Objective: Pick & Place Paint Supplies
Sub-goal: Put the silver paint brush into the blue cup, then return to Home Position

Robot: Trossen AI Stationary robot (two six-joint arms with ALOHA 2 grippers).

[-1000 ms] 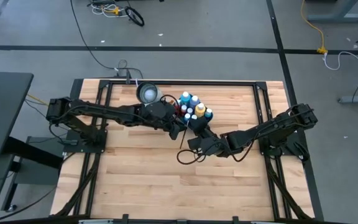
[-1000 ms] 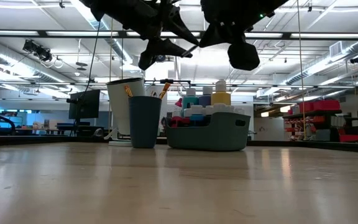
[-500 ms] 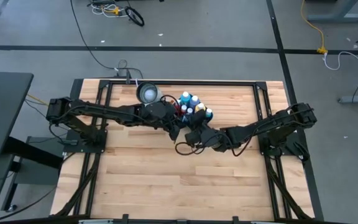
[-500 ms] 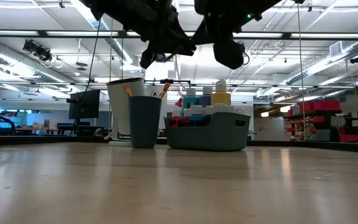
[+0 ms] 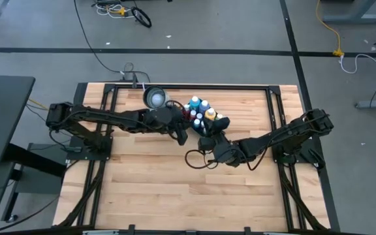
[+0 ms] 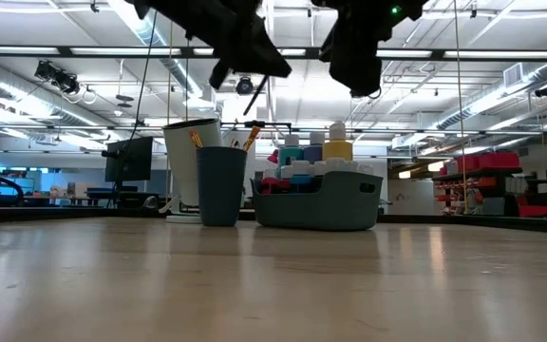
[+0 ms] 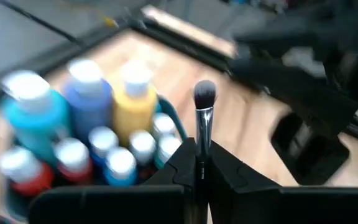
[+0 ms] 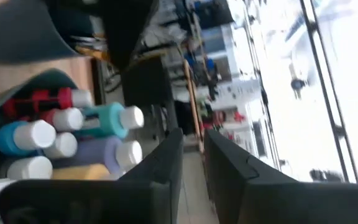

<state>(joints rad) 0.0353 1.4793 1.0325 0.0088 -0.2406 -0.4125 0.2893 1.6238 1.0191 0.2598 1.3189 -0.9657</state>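
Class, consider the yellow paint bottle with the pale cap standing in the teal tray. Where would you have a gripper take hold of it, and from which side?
Grip the pale cap or neck of the yellow paint bottle, coming straight down from above. It stands upright among other bottles inside the teal tray, so its sides are probably crowded and only its top stands free.

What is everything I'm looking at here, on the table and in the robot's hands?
Table: one, pale wood planks, under both arms.
Tray: one, grey-teal, far middle of the table.
Paint bottles: many, blue, teal, yellow and red with pale caps, standing in the tray.
Cup: one, dark blue, just beside the tray, brush handles poking out.
White container: one, behind the cup.
Brush: one, dark bristles and silver ferrule, held in the air near the tray.
Left gripper: dark, shut on the brush.
Right gripper: dark, fingers slightly apart, holding nothing, raised beside the tray.
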